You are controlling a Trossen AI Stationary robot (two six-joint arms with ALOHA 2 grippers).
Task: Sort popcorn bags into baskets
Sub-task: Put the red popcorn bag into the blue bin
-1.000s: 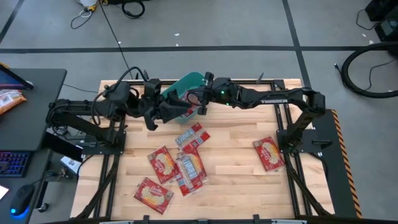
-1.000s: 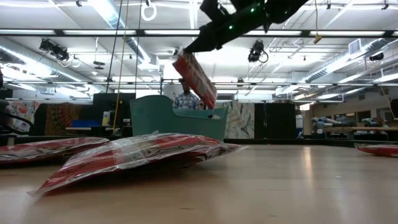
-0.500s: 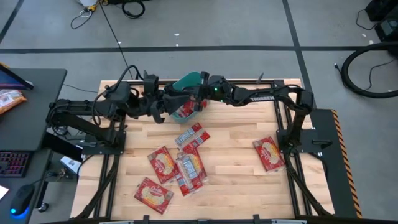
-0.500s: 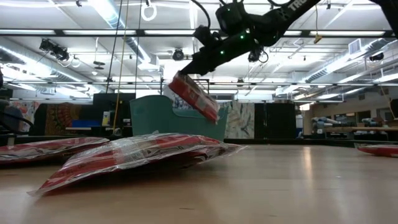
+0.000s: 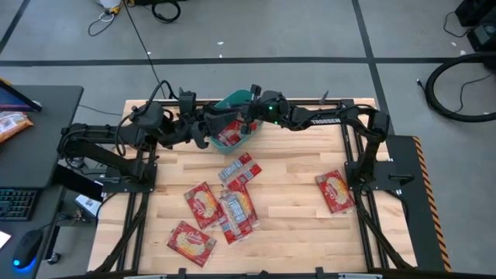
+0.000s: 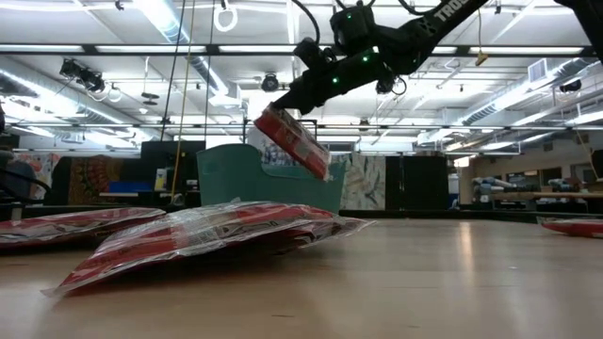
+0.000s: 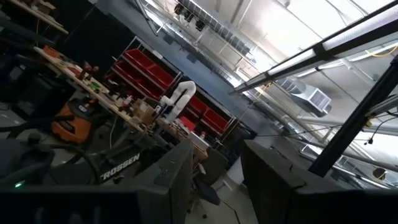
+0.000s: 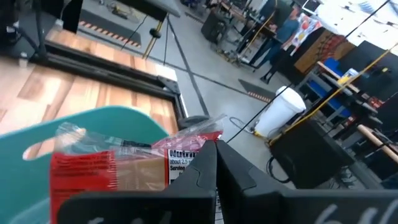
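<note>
My right gripper (image 5: 243, 127) is shut on one red popcorn bag (image 6: 294, 143) and holds it above the teal tub (image 5: 232, 103) near the table's far edge. In the low view the bag slants over the tub's near wall (image 6: 268, 184). My left gripper (image 5: 205, 133) hovers open just left of the tub, tipped upward; its wrist view shows only the room between its fingers (image 7: 180, 180). Several more red bags (image 5: 231, 200) lie flat mid-table, one (image 5: 191, 240) near the front and one (image 5: 335, 191) to the right. My right gripper pinches the popcorn bag between its two fingers at its upper end (image 8: 186, 149), coming down at a slant from the table's right. The bag is lifted clear, tilted, its free end (image 6: 322, 168) hanging lower above the tub.
The table's metal frame rails run along both sides (image 5: 353, 167). A desk to the left carries an orange-and-white packet (image 5: 12, 124) and a keyboard. Bare wood lies between the middle bags and the right-hand bag. People stand far off in the room behind the table.
My right gripper has carried the bag down and slightly toward the table's far edge, over the tub; the bag has gone from hanging steeply to a flatter slant. My left gripper has drawn slightly toward the far edge beside the tub.
</note>
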